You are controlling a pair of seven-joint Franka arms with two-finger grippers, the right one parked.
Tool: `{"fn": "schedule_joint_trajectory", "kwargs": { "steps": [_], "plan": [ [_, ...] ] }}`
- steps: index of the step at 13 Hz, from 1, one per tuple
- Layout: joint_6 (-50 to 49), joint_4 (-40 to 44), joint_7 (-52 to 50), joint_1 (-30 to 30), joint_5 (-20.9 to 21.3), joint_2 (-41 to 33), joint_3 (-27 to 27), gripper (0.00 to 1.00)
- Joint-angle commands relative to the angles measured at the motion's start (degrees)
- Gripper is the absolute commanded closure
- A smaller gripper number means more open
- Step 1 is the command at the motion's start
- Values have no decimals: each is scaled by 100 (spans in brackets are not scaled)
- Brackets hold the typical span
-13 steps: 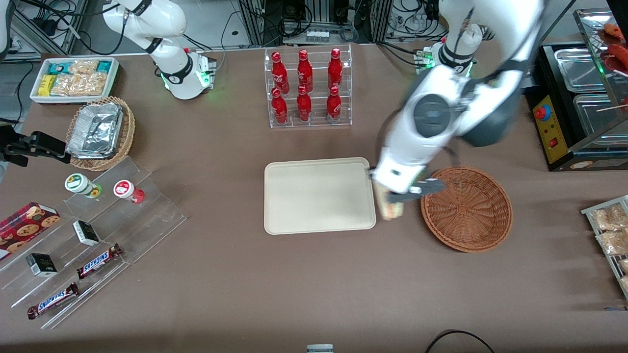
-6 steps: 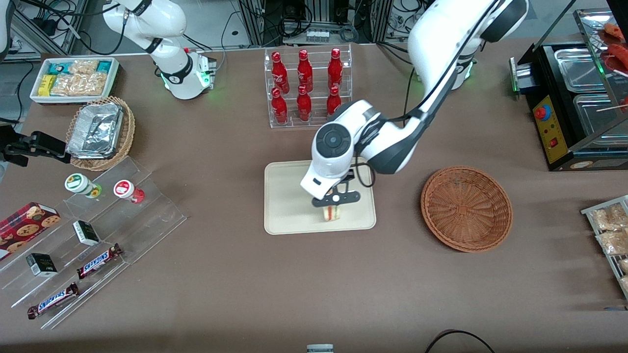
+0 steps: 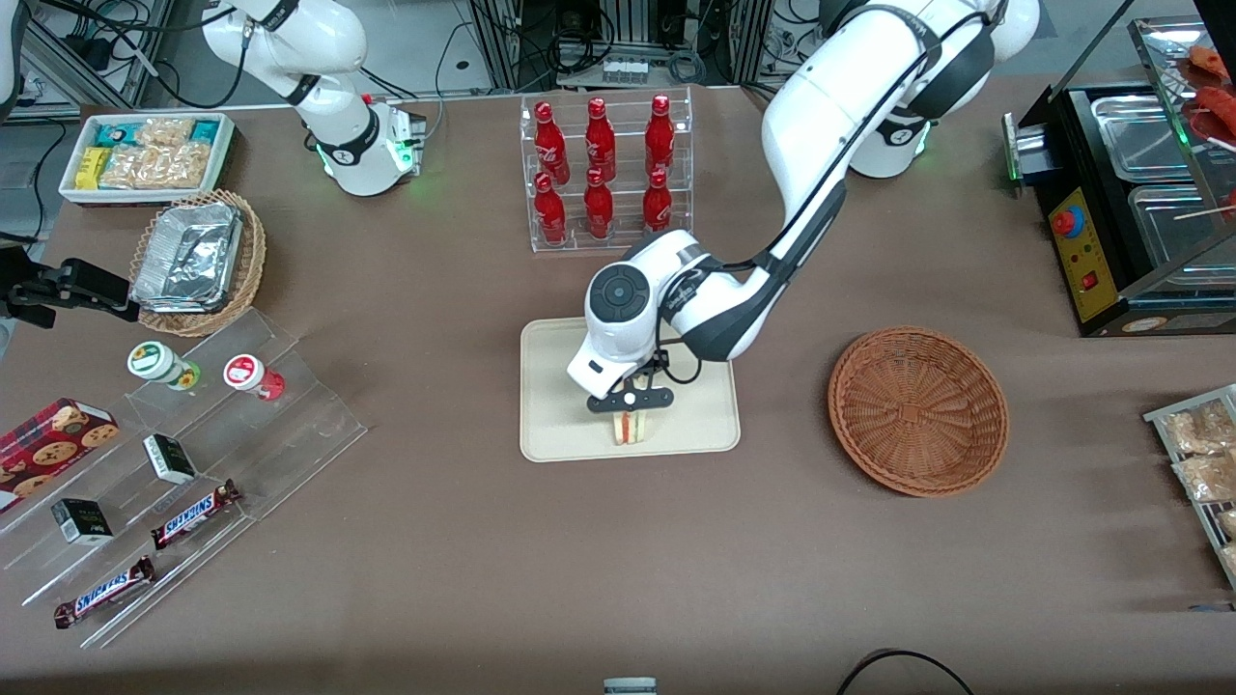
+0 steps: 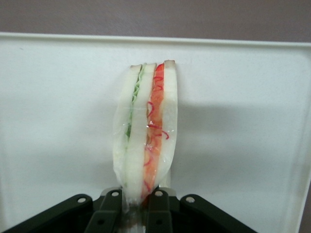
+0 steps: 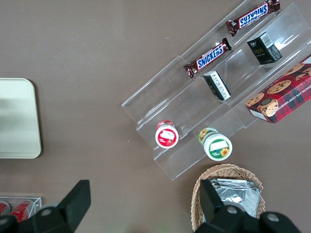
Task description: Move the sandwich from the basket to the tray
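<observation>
- A table (image 3: pixel 454 569) under a plain brown cloth fills most of the front view, and faint creases run across the cloth.
- Farther from the front camera than the table, metal-framed racks (image 3: pixel 628 29) stand on a pale grey floor (image 3: pixel 420 43), with black cables (image 3: pixel 126 58) trailing over it.
- At the working arm's end of the table, a black cabinet (image 3: pixel 1110 290) with a yellow panel holds steel pans (image 3: pixel 1139 125).
- The light is even and comes from above, so shadows on the cloth are soft.

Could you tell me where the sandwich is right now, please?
The sandwich is over the tray, near the tray's edge closest to the front camera, held in the gripper.
</observation>
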Motion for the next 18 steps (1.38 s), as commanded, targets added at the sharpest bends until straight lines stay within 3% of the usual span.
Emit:
{"fn": "schedule_joint_trajectory", "kwargs": {
  "steps": [1, 2, 3, 4, 5, 9, 13, 18],
  "plan": [
    [-10, 224, -184, -131, 116, 98, 51, 70],
    [-36, 224, -192, -131, 98, 81, 51, 67],
    [-62, 224, -192, -131, 107, 63, 51, 55],
    [-89, 224, -184, -122, 133, 28, 51, 7],
    [-254, 233, -175, -96, 116, -33, 51, 0],
    [-983, 259, -210, 18, -33, -603, 42, 0],
    [-1616, 268, -210, 449, -674, -1421, 50, 0],
    [-2969, 225, 332, 1651, -842, -2396, 42, 0]
  ]
}}
